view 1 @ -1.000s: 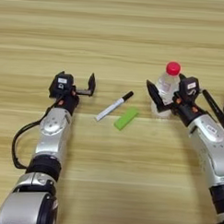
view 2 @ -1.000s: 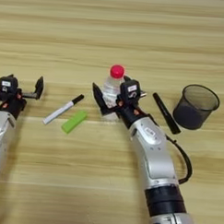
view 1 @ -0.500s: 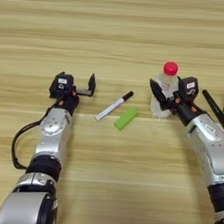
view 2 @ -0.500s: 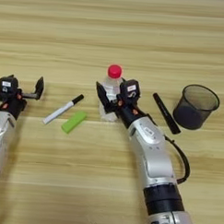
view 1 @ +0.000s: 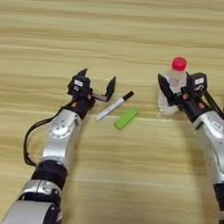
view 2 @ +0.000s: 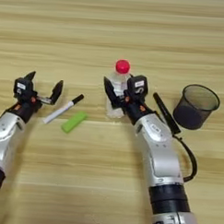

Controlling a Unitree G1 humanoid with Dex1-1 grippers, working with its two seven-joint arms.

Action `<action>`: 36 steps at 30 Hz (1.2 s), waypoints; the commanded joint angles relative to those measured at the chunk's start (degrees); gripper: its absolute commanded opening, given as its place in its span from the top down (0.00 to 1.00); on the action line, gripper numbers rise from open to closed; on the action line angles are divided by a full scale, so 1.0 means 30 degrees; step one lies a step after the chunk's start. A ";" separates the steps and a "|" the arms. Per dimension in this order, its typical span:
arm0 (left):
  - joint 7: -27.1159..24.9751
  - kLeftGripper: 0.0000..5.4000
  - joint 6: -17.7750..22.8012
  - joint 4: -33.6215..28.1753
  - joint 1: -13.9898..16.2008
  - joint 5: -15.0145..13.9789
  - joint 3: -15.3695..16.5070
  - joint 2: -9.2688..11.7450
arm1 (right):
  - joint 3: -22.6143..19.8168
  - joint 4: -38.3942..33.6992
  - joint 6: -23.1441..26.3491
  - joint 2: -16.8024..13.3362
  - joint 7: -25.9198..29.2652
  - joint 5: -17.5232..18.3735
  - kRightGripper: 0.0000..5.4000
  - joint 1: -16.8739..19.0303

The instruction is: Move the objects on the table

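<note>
With fingers closed around the red-capped bottle (view 2: 115, 93), the right gripper (view 2: 119, 93) has it in its grasp, while the left gripper (view 1: 96, 83) waits wide open.

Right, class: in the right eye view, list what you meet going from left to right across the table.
Left pincer → white marker with a black cap → green block → clear bottle with a red cap, the right pincer at it → black stick → dark mesh cup.

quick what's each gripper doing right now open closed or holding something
Left gripper: open, empty, just left of the white marker.
Right gripper: fingers set around the clear bottle; they grip it.
</note>
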 commanded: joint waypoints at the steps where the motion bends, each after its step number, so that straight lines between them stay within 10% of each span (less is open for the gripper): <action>1: -0.1874 0.00 0.0512 -0.1568 0.0861 -0.0518 -0.0966 -0.0065 | -0.0269 -0.2018 0.0511 0.0021 -0.0280 0.0512 0.40 -0.0273; 14: -0.8390 0.00 0.2895 -0.7411 0.4307 -0.3271 -0.4188 0.0647 | 0.0342 -0.3447 0.1549 0.1034 -0.0266 0.1691 0.40 -0.0039; 36: -0.8736 0.00 0.2755 -0.7787 0.4620 -0.3172 -0.4458 0.0873 | 0.2793 -0.6223 0.2695 0.1170 0.0269 0.1516 0.40 0.1648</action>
